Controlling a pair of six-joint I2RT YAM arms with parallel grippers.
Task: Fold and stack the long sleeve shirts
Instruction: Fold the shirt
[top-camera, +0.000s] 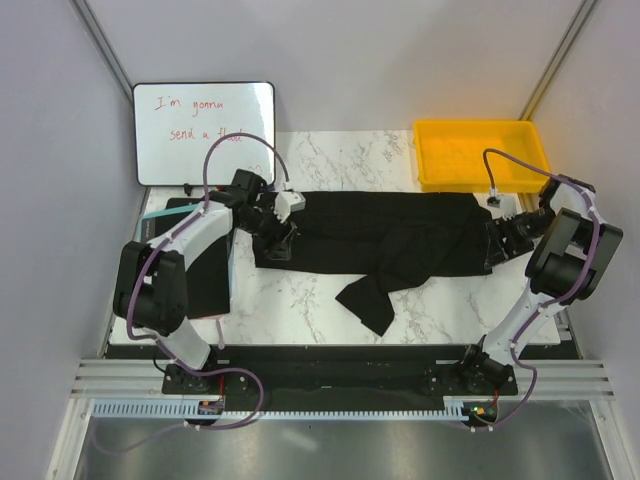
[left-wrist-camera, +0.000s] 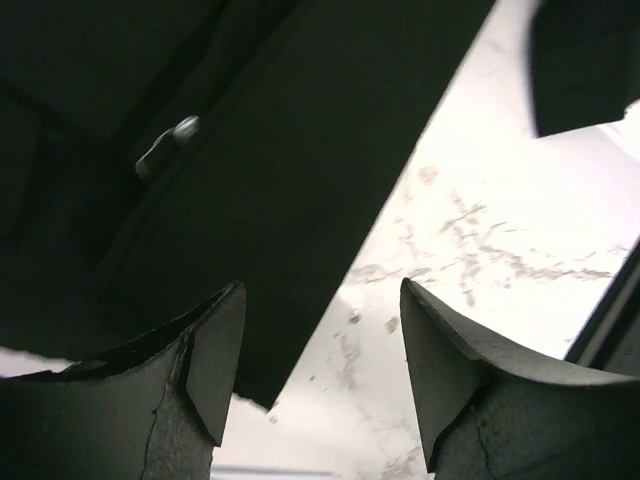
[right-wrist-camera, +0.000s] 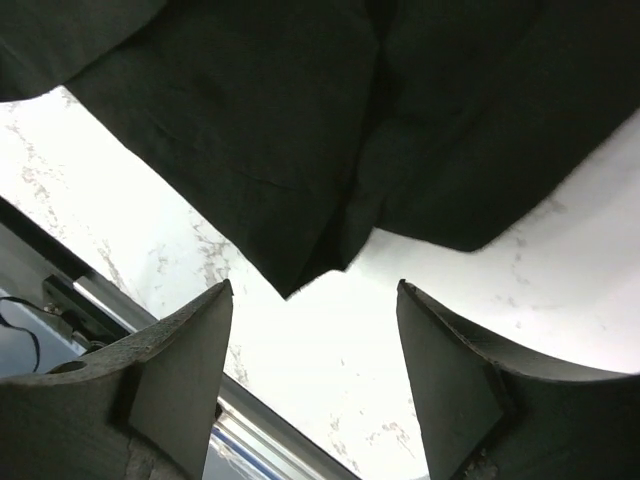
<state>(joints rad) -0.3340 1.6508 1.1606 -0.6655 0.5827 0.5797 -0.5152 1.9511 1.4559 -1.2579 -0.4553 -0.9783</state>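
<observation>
A black long sleeve shirt (top-camera: 400, 235) lies spread across the marble table, with one sleeve trailing toward the front (top-camera: 368, 305). My left gripper (top-camera: 278, 243) is at the shirt's left end. In the left wrist view it (left-wrist-camera: 325, 350) is open and empty, a corner of the black cloth (left-wrist-camera: 260, 250) lies by the left finger, and a small pale button (left-wrist-camera: 185, 128) shows. My right gripper (top-camera: 495, 250) is at the shirt's right end. In the right wrist view it (right-wrist-camera: 315, 360) is open and empty, just short of the shirt's hem corner (right-wrist-camera: 300, 200).
A yellow bin (top-camera: 480, 155) stands at the back right. A whiteboard (top-camera: 205, 130) leans at the back left. A flat black board with a pale edge (top-camera: 205, 285) lies under the left arm. The table's front edge (right-wrist-camera: 110, 300) is well in front of the right gripper.
</observation>
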